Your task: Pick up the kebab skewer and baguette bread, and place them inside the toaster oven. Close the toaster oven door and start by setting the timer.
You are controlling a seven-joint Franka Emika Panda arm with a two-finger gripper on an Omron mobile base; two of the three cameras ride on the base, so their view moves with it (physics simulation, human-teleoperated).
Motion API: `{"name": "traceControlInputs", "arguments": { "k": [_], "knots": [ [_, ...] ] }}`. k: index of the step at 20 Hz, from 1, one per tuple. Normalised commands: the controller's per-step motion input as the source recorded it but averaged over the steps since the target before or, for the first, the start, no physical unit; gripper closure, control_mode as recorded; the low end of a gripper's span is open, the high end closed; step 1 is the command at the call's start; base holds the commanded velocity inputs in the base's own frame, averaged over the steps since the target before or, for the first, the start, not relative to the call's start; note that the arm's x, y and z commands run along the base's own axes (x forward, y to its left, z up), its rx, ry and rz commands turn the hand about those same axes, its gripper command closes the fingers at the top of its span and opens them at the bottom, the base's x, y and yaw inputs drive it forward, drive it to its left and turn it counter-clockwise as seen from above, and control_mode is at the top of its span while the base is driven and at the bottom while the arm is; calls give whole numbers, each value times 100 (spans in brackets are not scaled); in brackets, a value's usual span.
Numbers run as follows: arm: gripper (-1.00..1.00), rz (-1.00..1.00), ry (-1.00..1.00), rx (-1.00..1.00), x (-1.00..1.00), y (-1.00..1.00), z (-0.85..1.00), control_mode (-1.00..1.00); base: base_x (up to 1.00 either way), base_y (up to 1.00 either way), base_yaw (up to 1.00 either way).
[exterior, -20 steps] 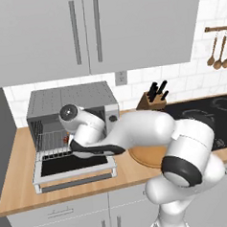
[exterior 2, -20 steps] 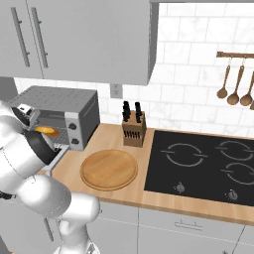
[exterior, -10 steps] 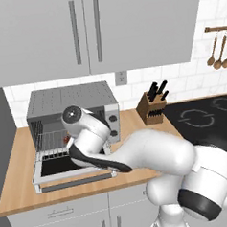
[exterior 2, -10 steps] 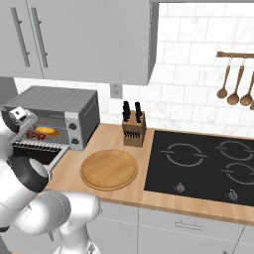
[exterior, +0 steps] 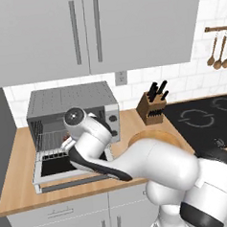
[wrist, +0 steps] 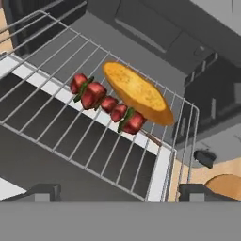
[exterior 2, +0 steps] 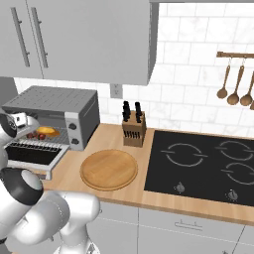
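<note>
The toaster oven [exterior 2: 49,106] [exterior: 71,106] stands at the counter's left end, its door [exterior 2: 34,158] [exterior: 62,175] dropped open and flat in front. On its wire rack [wrist: 56,117] lie the kebab skewer [wrist: 106,102] [exterior 2: 33,134] and the baguette bread [wrist: 136,93] [exterior 2: 47,131], side by side and touching. My gripper [wrist: 121,193] hovers open just outside the oven mouth, looking down on the rack, with nothing between its fingertips [wrist: 40,192]. In the left base view my arm hides most of the oven opening.
Two dark knobs [exterior 2: 73,134] sit on the oven's right panel. A round wooden plate [exterior 2: 109,169] lies right of the oven, with a knife block [exterior 2: 134,130] behind it and the black cooktop [exterior 2: 203,163] further right. Utensils [exterior 2: 238,89] hang on the wall.
My hand has drawn back out of the oven mouth towards the left, leaving the skewer and baguette on the rack. The jaws stayed open.
</note>
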Motion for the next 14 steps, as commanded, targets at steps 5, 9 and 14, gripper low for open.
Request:
{"name": "traceControlInputs", "arguments": {
  "k": [5, 9, 14],
  "knots": [
    [-100, -33, 0, 33, -13, -17, -1, -100, 0, 0, 0],
    [-100, -26, -7, 24, -8, -12, -19, -100, 0, 0, 0],
    [-100, -9, -9, 12, -5, -5, -12, -100, 0, 0, 0]
  ]
}}
